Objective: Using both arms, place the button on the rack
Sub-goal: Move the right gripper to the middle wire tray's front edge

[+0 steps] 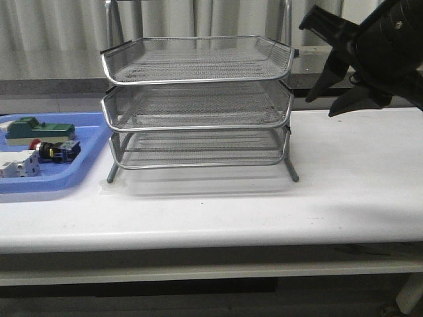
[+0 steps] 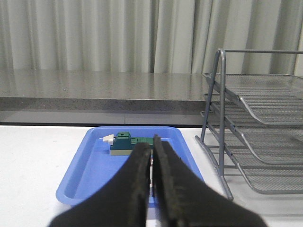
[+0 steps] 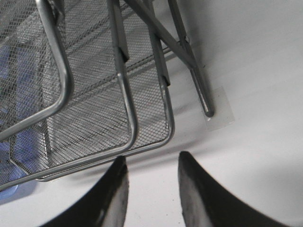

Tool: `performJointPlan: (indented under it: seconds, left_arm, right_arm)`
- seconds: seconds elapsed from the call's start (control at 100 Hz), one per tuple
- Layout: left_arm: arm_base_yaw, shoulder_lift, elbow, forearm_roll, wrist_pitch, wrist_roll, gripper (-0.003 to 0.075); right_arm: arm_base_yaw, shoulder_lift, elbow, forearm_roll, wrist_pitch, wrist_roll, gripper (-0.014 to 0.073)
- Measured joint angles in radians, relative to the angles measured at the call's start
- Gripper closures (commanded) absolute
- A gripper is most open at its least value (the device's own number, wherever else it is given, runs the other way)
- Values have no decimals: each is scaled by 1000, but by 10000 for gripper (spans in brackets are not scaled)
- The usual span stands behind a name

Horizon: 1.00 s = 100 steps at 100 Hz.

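Front view: the rack (image 1: 198,105), three wire-mesh tiers in a metal frame, stands near the middle of the white table (image 1: 344,185), toward its back edge. A blue tray (image 1: 82,165) lies at the table's left edge, just beside the rack. In the tray, the button (image 1: 56,150) lies on its side, red cap to the left, between a green block (image 1: 39,129) behind it and a white block (image 1: 18,165) at the tray's front left.

The right gripper (image 1: 327,79) hangs above the table's back right corner, near the rack's upper right side, its fingers parted and holding nothing.

Left wrist view: the left gripper (image 2: 152,189) has its fingers pressed together with nothing between them; it is held level, short of the tray's near rim, the green block beyond it and the rack to one side.

Right wrist view: the parted fingertips (image 3: 113,189) hang over bare table just outside a corner of the rack's lowest tier, near one rack foot (image 3: 207,111).
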Motion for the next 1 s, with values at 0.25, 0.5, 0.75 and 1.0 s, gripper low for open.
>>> performJointPlan:
  seconds: [0.25,0.5,0.75,1.0]
  left_arm:
    - [0,0,0,0,0,0,716]
    - [0,0,0,0,0,0,716]
    - [0,0,0,0,0,0,716]
    - [0,0,0,0,0,0,716]
  right_arm:
    - [-2,0,0,109,-4,-75,308]
    - [-31,12,0,461,-1,-427,308]
    - [-58,101,0,682,71,-636,308]
    - [-58,178,0,807,128,-771,308]
